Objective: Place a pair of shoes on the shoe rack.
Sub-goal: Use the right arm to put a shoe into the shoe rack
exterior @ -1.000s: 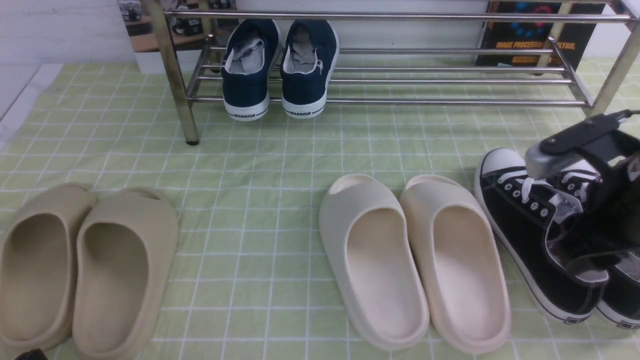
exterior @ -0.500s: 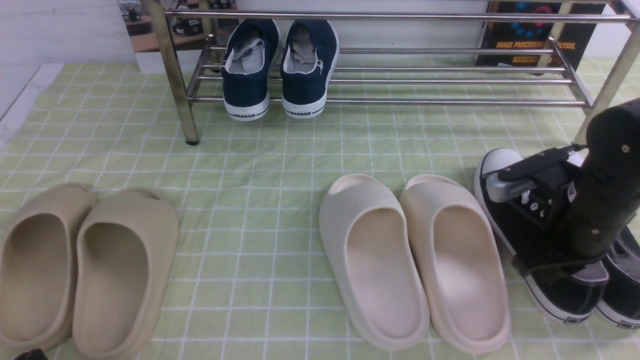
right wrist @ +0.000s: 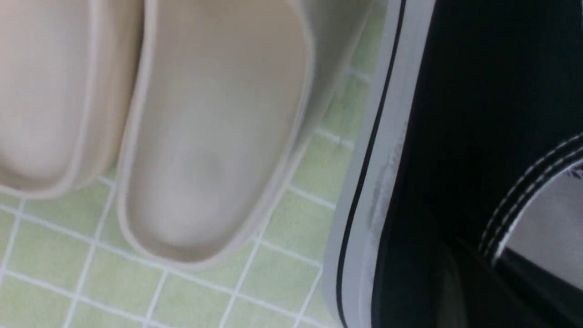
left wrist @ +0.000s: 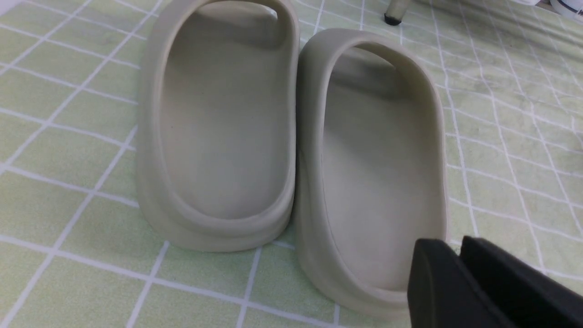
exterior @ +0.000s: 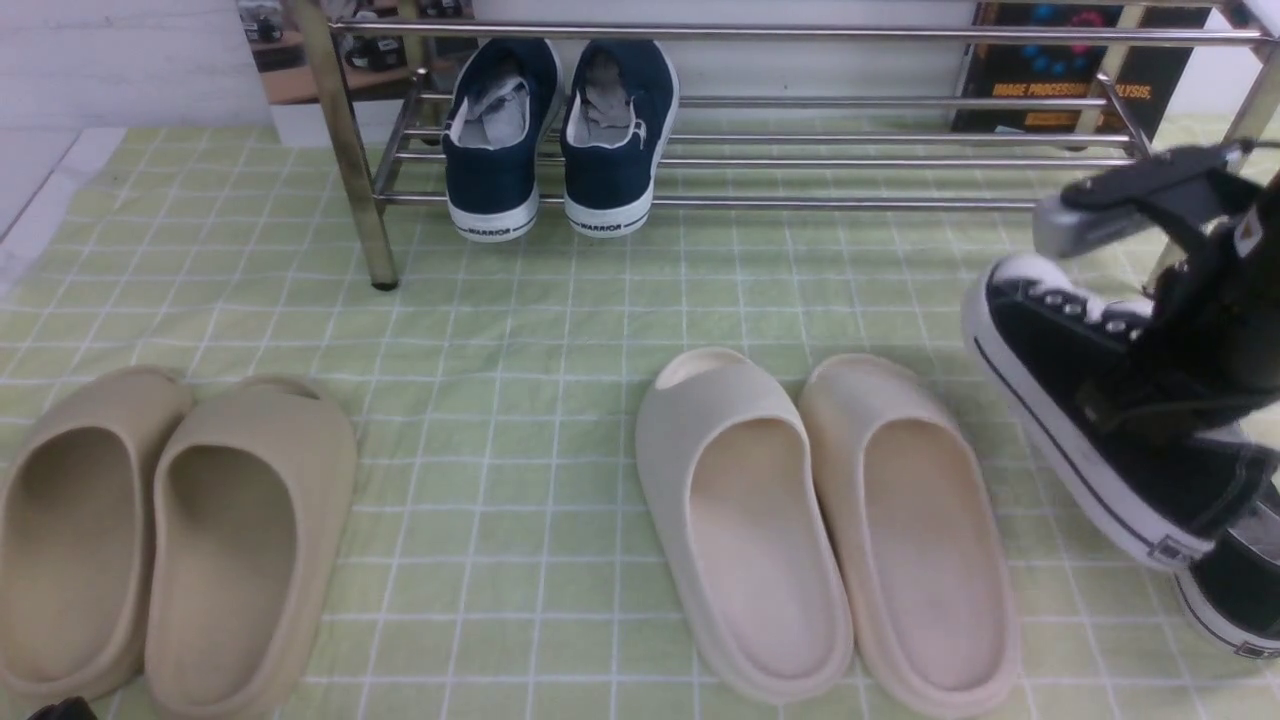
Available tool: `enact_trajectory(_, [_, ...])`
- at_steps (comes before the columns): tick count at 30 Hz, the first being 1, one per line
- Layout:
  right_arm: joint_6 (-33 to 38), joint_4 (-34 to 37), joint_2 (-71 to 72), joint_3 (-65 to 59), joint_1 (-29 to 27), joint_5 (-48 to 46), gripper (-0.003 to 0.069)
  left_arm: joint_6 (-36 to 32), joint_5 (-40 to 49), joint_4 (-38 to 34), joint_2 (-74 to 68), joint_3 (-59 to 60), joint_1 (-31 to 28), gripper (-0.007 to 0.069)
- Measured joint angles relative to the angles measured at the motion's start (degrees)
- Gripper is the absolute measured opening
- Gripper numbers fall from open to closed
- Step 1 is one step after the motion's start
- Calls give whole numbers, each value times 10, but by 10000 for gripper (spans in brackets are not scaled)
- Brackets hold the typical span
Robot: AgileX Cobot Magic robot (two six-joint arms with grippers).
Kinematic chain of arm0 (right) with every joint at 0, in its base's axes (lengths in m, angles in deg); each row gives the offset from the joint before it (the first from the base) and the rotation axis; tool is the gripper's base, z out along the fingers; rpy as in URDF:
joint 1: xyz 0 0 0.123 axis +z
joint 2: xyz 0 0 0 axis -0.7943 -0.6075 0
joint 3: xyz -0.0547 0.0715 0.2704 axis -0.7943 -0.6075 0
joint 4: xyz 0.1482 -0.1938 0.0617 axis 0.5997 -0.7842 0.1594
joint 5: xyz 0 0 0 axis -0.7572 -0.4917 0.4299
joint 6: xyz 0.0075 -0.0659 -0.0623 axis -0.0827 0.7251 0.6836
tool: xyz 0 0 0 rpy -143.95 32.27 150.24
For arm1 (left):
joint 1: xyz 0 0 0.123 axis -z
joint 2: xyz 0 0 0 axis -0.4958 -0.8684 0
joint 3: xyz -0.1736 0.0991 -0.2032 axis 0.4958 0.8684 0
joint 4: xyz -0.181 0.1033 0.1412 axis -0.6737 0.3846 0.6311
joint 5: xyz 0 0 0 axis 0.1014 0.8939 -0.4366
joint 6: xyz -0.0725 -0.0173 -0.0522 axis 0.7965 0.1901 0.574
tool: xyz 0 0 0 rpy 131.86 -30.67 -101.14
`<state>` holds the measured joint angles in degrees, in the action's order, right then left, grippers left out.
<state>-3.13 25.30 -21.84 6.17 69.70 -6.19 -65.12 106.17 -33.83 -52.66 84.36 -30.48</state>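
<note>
One black sneaker (exterior: 1080, 400) with a white toe cap and white sole hangs above the cloth at the far right, toe tilted up toward the rack. My right gripper (exterior: 1152, 408) is shut on its side wall near the collar; in the right wrist view one finger lies outside the black canvas (right wrist: 437, 114) and one inside against the grey lining. The second black sneaker (exterior: 1235, 595) rests on the cloth below it, partly cut off by the picture's edge. The chrome shoe rack (exterior: 800, 203) stands at the back. My left gripper (left wrist: 455, 255) is shut and empty beside the beige slippers.
Navy WARRIOR sneakers (exterior: 560, 140) sit on the rack's lower shelf toward its left. Beige slippers (exterior: 170, 530) lie front left, cream slippers (exterior: 830, 520) front middle, close beside the held sneaker. A dark book (exterior: 1060, 80) stands behind the rack. A green chequered cloth (exterior: 560, 320) covers the floor.
My right gripper dropped into the nearer black sneaker, closed on it and lifted it up and toward the rack, toe raised. The other sneaker stayed on the cloth. The left arm has not moved.
</note>
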Motion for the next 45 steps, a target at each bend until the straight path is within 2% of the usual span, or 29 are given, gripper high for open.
enact_trajectory(7, [27, -3, -17, 83, 0, -6, 13, 0, 0, 0, 0, 0, 0, 94])
enact_trajectory(14, [55, -18, -127, 201, 0, -14, 13, 0, 0, 0, 0, 0, 0, 99])
enact_trajectory(31, [56, -77, -405, 526, 0, 15, 13, 0, 0, 0, 0, 0, 0, 115])
enact_trajectory(45, [50, -92, -448, 553, 0, 87, 31, 0, 0, 0, 0, 0, 0, 130])
